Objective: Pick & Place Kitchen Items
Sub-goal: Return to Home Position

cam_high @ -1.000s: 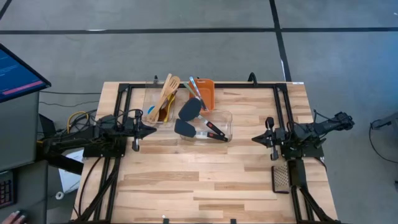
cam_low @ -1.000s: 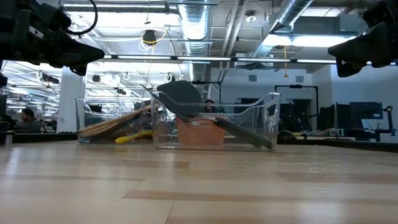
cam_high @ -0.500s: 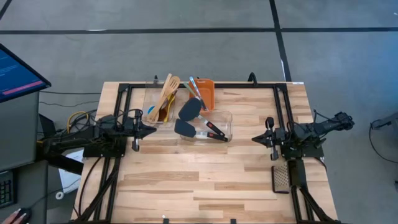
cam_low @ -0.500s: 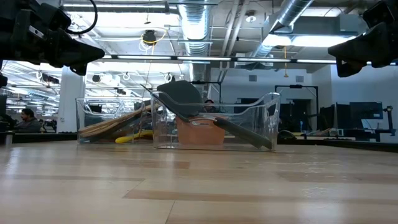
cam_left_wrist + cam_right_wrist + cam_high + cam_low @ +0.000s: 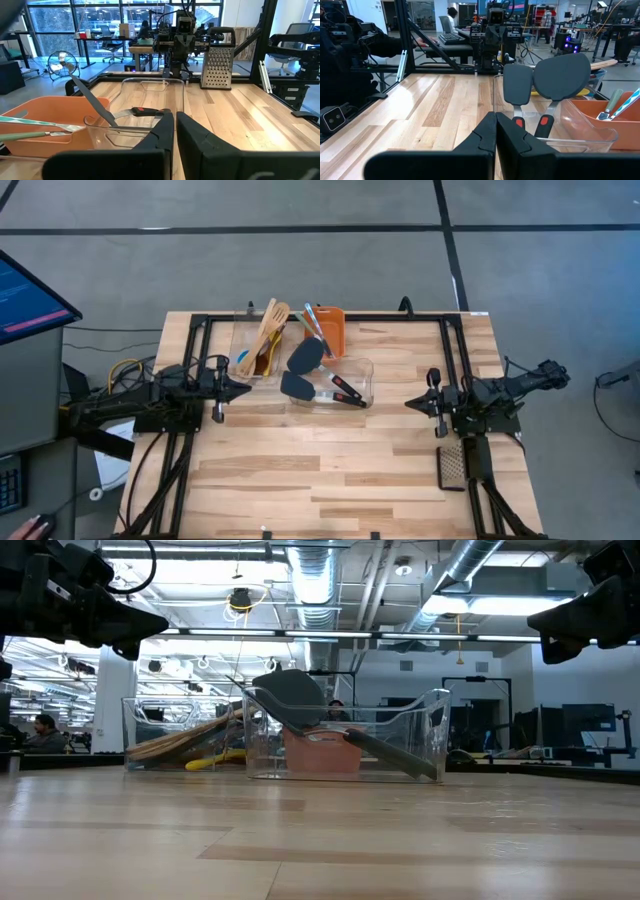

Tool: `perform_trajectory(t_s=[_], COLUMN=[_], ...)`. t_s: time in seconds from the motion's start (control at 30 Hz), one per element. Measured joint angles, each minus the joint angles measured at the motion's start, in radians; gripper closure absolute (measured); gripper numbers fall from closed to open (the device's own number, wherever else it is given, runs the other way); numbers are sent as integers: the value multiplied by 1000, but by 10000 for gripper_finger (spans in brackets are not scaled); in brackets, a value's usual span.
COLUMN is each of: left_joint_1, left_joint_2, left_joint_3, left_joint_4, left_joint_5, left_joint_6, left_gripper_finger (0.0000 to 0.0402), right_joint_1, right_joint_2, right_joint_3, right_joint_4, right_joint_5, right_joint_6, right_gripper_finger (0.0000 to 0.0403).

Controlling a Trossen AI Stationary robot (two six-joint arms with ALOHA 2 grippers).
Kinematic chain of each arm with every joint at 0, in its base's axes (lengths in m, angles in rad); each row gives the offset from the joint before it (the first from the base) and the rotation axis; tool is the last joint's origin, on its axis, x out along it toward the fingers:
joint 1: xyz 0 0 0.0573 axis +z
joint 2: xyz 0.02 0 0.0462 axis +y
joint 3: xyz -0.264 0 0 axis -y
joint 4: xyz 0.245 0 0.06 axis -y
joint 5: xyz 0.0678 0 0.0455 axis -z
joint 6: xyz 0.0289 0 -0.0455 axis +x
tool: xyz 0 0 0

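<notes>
From above, we see the left gripper (image 5: 238, 391) hanging over the left side of the table (image 5: 330, 470) and the right gripper (image 5: 412, 404) over its right side. Their tips point toward each other, and only the right one is well apart from the containers between them. Wooden spoons (image 5: 268, 330) fan out of the first clear tub (image 5: 243, 340), nearer the left arm. Two black turners (image 5: 305, 358) lie in the second clear tub (image 5: 362, 375) just beside it, and a green-handled and a blue-and-white-handled utensil (image 5: 312, 318) lean in the orange bin (image 5: 336, 335) at the far edge. A grater (image 5: 451, 465) sits by the right arm's base. At table height, we find a yellow spoon (image 5: 215, 761) low in the first tub under the wooden handles, and one turner's blade leaning above the second tub's rim. Both grippers hang high in the upper corners. Past the left wrist, we see its jaws pressed together with nothing between them, the second tub and orange bin ahead. Past the right wrist, its jaws likewise meet on nothing, with the two turner blades standing just ahead.
</notes>
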Motion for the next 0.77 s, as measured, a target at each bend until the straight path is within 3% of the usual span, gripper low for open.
perform_trajectory(t_s=[0.77], left_joint_1=[0], left_joint_2=[0], left_joint_3=[0], left_joint_4=[14], left_joint_5=[0], left_joint_6=[0], left_gripper_finger=[394], right_joint_1=[0], right_joint_2=[0], right_joint_3=[0], right_joint_4=[0], right_joint_5=[0], right_joint_6=[0], right_gripper_finger=[403])
